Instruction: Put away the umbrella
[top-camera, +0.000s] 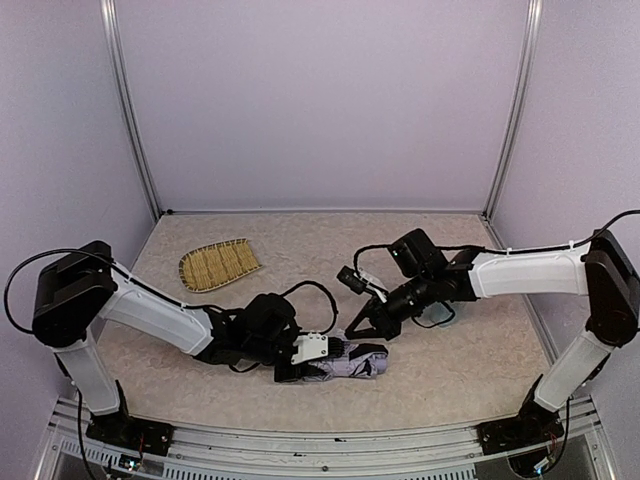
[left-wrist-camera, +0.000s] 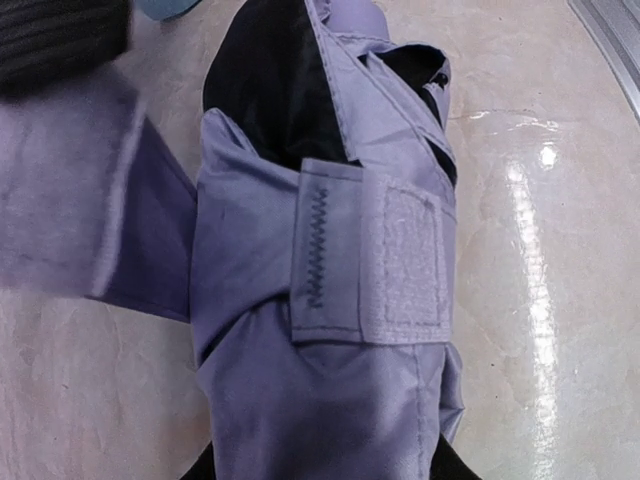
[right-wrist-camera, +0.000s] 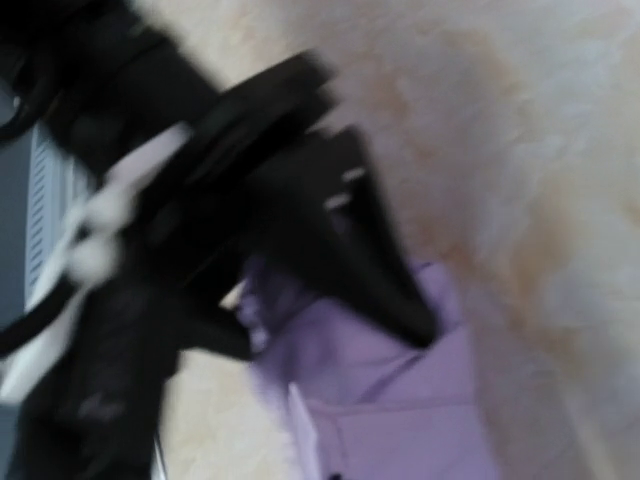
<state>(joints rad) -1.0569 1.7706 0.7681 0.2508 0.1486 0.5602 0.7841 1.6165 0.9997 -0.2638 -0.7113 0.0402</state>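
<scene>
The umbrella (top-camera: 352, 362) lies folded on the table at the front centre, a pale lavender bundle with black lining showing. My left gripper (top-camera: 308, 364) is shut on its left end. In the left wrist view the umbrella (left-wrist-camera: 320, 300) fills the frame, its velcro strap (left-wrist-camera: 405, 265) held up off to the left by my right gripper, with a black finger on either side of the fabric at the bottom edge. My right gripper (top-camera: 366, 330) holds up the umbrella's strap just behind the umbrella's middle, jaws shut. The right wrist view is blurred and shows lavender fabric (right-wrist-camera: 410, 400) below the left arm's black gripper (right-wrist-camera: 300, 220).
A woven straw fan-shaped tray (top-camera: 220, 265) lies at the back left. A light blue cup (top-camera: 438, 314) stands partly hidden under my right arm. Metal frame posts and lavender walls enclose the table. The front rail (top-camera: 330, 440) runs along the near edge.
</scene>
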